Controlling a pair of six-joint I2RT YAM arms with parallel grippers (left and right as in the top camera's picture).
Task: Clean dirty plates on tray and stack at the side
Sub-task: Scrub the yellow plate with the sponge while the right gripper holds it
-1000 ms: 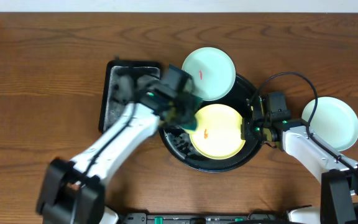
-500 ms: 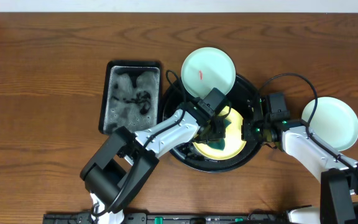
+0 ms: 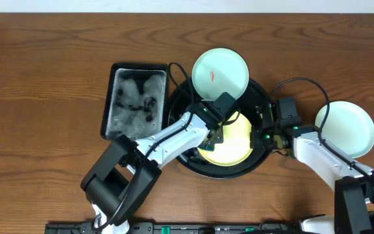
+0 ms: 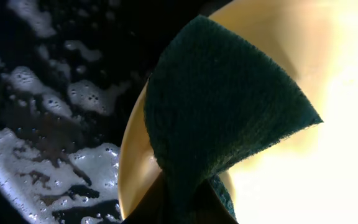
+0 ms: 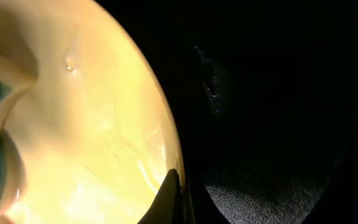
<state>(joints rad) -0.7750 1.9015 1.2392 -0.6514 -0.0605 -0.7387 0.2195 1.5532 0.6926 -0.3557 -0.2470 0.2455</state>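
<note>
Green scouring pad (image 4: 222,106) pinched by left hand (image 4: 182,208), on yellow plate (image 4: 328,155); tray (image 4: 39,127) suds (image 4: 86,96) plainest from left wrist.

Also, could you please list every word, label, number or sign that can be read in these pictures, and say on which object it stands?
There is none to read.
The only mark is a small red smear on the mint plate at the far rim of the tray; it is a stain, not a letter or number.
The yellow plate and the green sponge show no label.

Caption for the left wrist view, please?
Green sponge on the yellow plate, which sits in the sudsy tray.
</note>
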